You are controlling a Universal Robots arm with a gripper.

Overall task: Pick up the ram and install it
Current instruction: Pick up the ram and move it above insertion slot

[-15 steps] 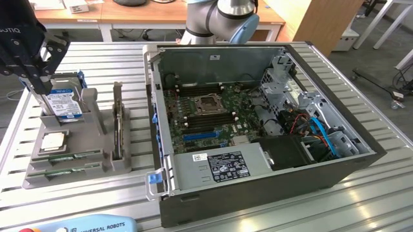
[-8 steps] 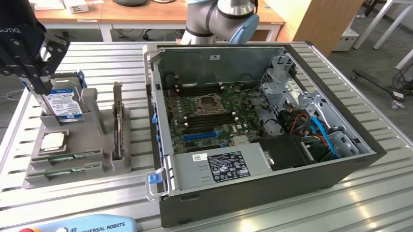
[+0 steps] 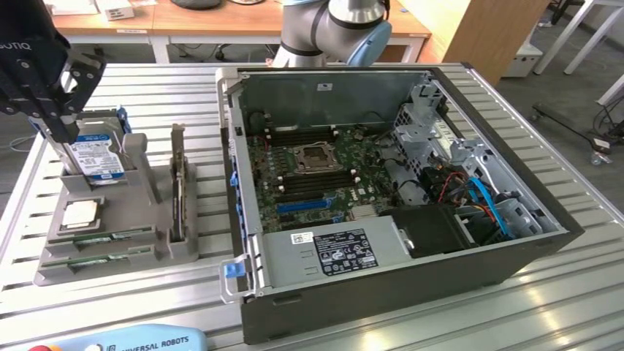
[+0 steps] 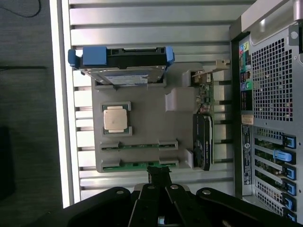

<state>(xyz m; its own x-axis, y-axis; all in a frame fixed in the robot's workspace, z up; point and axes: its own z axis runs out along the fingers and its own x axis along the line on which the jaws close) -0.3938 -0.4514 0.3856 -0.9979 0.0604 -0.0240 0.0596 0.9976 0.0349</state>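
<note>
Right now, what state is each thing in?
gripper: shut, holding nothing
ram sticks: both lying in tray slots
hard drive: upright in tray
processor: flat in its recess
expansion card: on edge in tray
computer case: side panel off, interior exposed

I see a slatted metal table (image 3: 146, 95), grey parts holder (image 3: 161, 252) on it at the exterior view's left, open computer case (image 3: 410, 285) just beside it — pendant (image 3: 137, 342) at its edge

A robotics lab: slatted metal bench (image 3: 565, 292), open PC case (image 3: 332, 95) (desks (image 3: 204, 23) behind).
</note>
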